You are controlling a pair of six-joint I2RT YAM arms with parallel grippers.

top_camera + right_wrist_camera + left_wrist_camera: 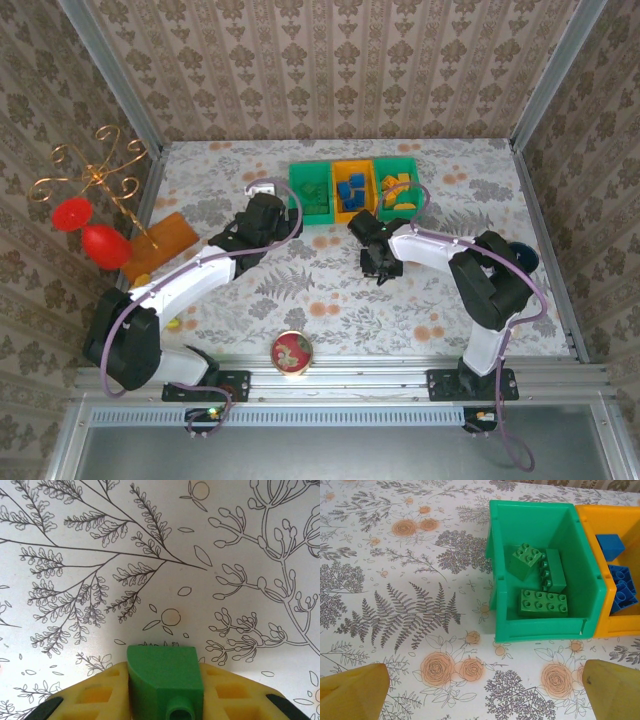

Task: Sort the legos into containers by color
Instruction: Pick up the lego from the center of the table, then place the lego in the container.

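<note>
top external view: the right fingers [381, 262] are hanging low over the flowered tabletop [330, 300], a little near of the row of bins. the left green bin [312, 192], the orange bin [352, 190] and the right green bin [398, 188] are sitting side by side, touching. the left fingers [262, 215] are waiting just beside the left green bin's near-left corner. orange-yellow bricks [400, 192] are lying in the right green bin, so the held piece is, i judge, heading for the left green bin.

left wrist view: the left fingers [352, 690] are standing released, spread wide with nothing between them. three green bricks [543, 601] are resting on the left green bin's floor, and blue bricks [622, 587] are sitting in the orange bin next to it.

right wrist view: the right fingers [95, 697] are clenching a green brick [164, 677] by its two sides, close above the tabletop. the brick is looking small, smooth and glossy, with one rounded upper edge and a hollow round peg facing the camera.

doing this step well is meaning lifting straight up first and keeping the squeeze steady. the brick should then be swinging far and left over the bin wall, staying clear of the waiting left arm. letting go low over the bin floor should be keeping it from bouncing out.
</note>
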